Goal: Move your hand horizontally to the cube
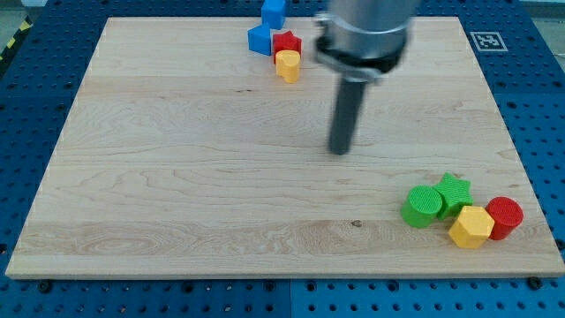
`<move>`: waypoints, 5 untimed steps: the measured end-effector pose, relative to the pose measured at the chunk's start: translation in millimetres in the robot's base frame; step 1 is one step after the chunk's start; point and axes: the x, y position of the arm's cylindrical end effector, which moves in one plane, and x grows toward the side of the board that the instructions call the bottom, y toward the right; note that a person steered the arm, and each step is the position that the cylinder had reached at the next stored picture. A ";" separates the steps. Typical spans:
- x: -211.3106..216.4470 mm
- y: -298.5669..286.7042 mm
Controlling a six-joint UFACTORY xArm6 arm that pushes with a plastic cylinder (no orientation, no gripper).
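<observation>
1. Camera view, nearest band: a green cylinder (423, 207), a green star (454, 192), a yellow hexagonal block (471, 227) and a red cylinder (505, 217) cluster, touching, at the view's bottom right of the tabletop (177, 177).
2. Middle: my tip (340, 150) moves over bare wood, well apart from every block. No pincer exists on this rod, so no open or closed state applies.
3. Far edge: the blue cube (274, 11) sits at the view's top, just beyond a second blue block (259, 40), a red star (286, 41) and a yellow heart (288, 66).
4. Risk, as judged: a direct path toward the cube meets the yellow heart and red star first, probably scattering them or nudging the cube off the tabletop.
</observation>
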 end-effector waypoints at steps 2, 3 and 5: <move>-51.7 -155.2; -102.4 -212.2; -183.1 -234.3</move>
